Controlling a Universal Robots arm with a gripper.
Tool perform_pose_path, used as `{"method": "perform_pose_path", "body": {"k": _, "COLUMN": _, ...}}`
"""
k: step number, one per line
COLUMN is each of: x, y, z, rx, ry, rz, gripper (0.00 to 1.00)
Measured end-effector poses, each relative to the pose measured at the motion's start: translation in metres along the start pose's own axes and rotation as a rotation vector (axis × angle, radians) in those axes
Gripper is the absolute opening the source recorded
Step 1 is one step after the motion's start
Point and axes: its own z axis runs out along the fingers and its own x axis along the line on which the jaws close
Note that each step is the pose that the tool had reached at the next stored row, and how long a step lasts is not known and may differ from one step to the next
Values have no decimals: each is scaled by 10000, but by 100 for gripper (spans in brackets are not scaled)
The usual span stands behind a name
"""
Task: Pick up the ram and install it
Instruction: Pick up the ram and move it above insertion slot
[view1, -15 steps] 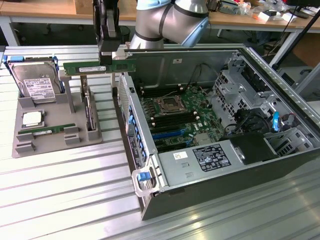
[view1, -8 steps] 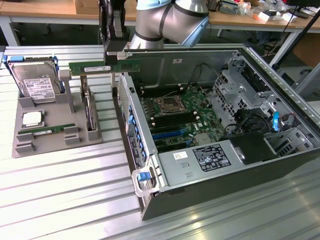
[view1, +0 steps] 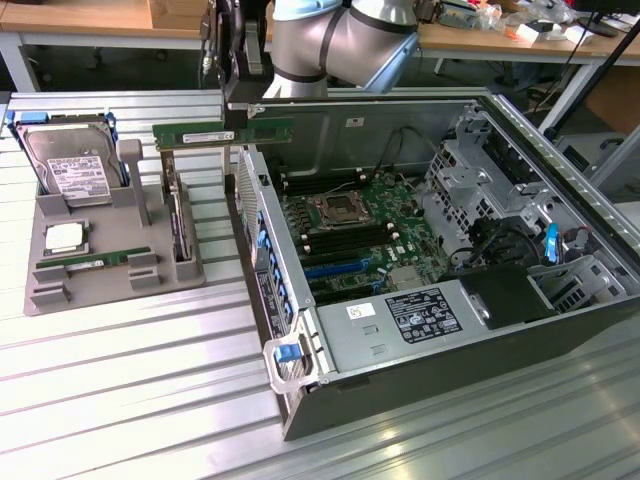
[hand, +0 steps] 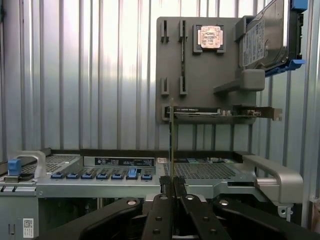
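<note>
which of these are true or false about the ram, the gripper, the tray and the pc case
1. The gripper is shut on the ram. True.
2. The ram is seated in a slot on the motherboard. False: it is held in the air, outside the case's side wall on the tray side.
3. A hard drive stands in the gray tray. True.
4. The computer case is closed up. False: it lies open, with the motherboard exposed.
5. A second green stick lies in the gray tray. True.
</note>
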Motion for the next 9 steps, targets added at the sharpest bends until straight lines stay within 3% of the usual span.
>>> {"method": "perform_pose_path", "body": {"k": 9, "x": 3, "y": -147, "z": -4, "rx": 0, "ry": 0, "rz": 0, "gripper": 12}}
